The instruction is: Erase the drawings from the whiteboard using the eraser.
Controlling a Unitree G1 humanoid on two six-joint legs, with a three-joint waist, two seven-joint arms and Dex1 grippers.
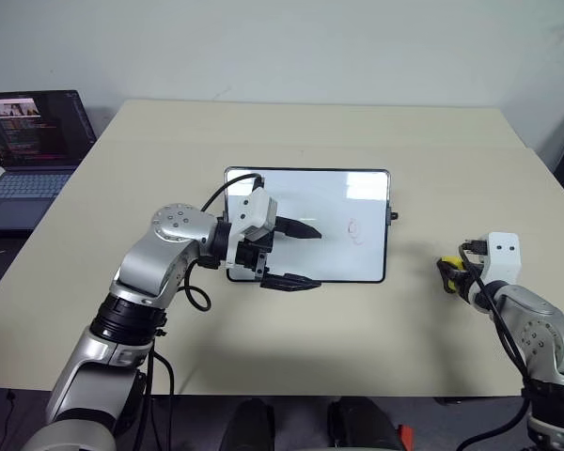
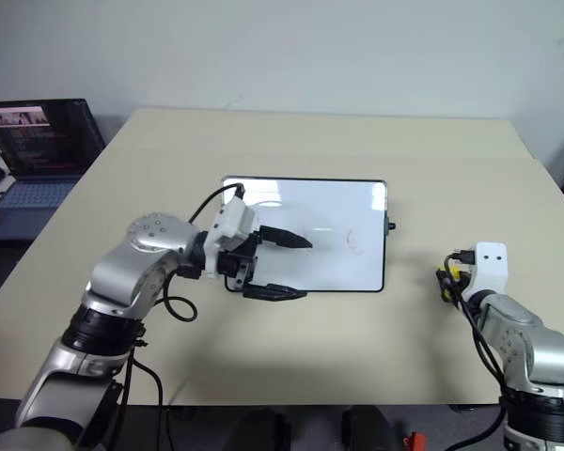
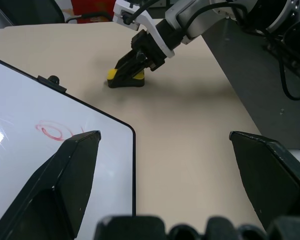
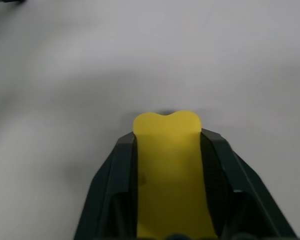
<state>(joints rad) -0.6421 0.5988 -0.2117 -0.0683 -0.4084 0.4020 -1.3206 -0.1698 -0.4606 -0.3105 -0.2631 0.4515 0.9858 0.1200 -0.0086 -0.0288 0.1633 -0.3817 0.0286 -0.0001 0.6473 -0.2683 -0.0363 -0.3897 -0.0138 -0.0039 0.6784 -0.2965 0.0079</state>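
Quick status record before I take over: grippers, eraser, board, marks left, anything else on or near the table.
right gripper: shut on the eraser, at the table, right of the board
left gripper: open, over the board's left part
whiteboard: flat on the table
drawings: one red scribble visible, right part of the board
laptop: open, far left
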